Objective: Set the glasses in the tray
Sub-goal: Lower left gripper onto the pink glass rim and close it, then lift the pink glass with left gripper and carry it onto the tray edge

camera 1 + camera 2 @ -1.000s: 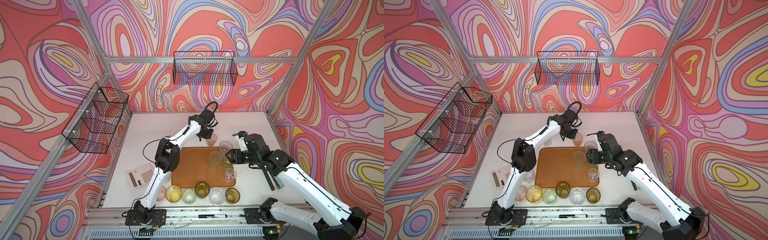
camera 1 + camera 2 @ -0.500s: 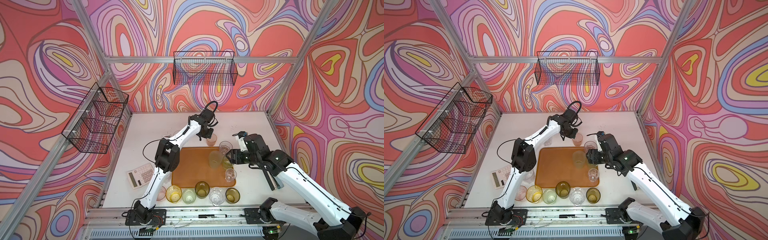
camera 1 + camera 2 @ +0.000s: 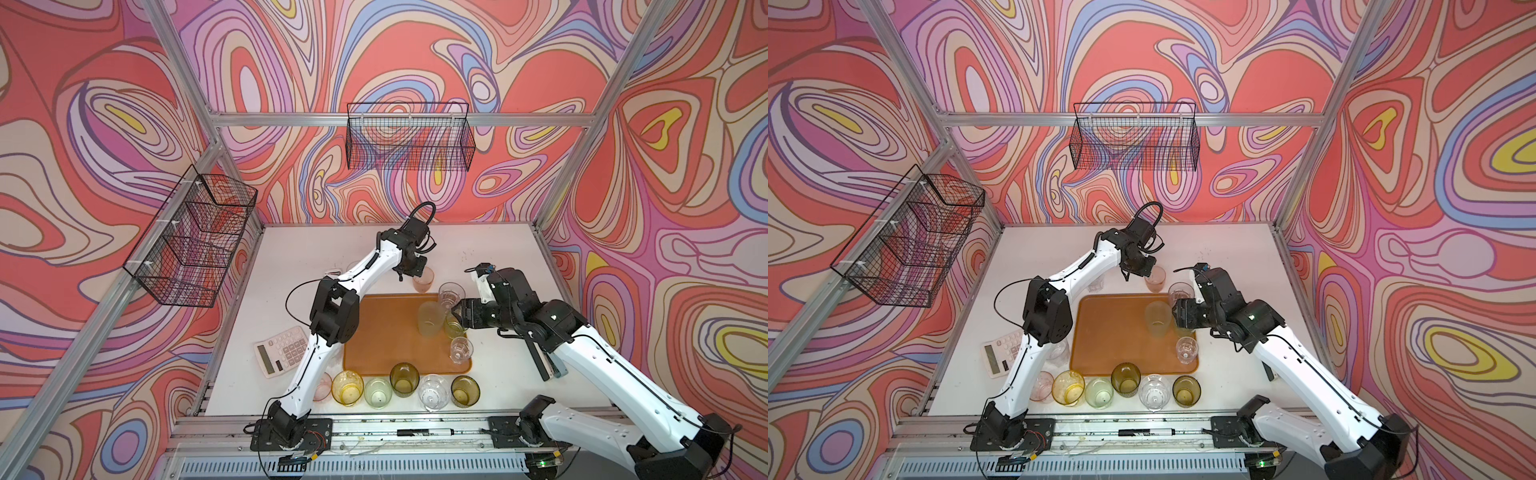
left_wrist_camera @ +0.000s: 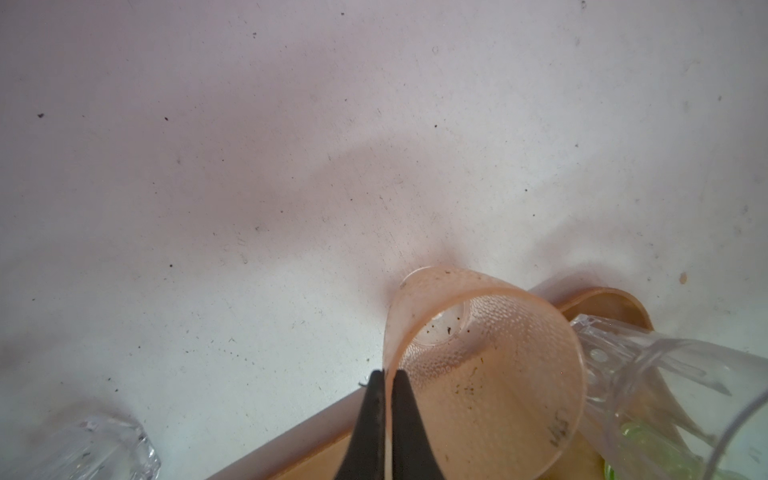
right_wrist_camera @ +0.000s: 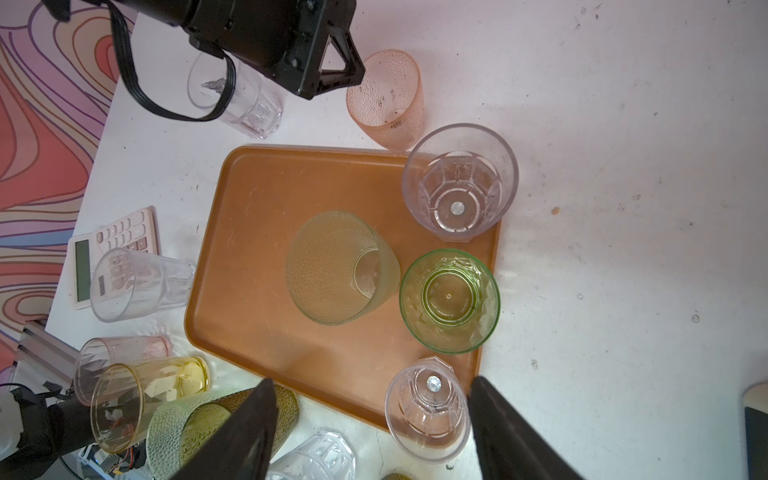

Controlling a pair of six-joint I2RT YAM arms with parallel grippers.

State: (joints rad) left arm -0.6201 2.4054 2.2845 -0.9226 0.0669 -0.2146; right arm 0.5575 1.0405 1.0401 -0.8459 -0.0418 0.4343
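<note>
A pink dimpled glass (image 3: 423, 279) (image 4: 486, 374) stands on the white table just behind the far rim of the orange-brown tray (image 3: 382, 332) (image 5: 257, 199). My left gripper (image 4: 386, 374) is shut on its wall, one finger inside and one outside. On the tray's right side are a tall frosted green glass (image 5: 340, 268), a ribbed green one (image 5: 449, 301), a clear one (image 5: 459, 183) and a small clear one (image 5: 428, 405). My right gripper (image 5: 372, 384) hovers open above them, holding nothing. Several more glasses (image 3: 403, 378) line the table in front of the tray.
A calculator (image 3: 282, 351) lies left of the tray, with a clear glass (image 5: 137, 282) beside it. Another clear glass (image 5: 232, 95) stands behind the left arm. Black wire baskets hang on the back wall (image 3: 409, 137) and the left wall (image 3: 191, 237).
The left jaws have closed the last bit onto the pink glass's wall. Neither arm has otherwise moved, and no glass has shifted.
</note>
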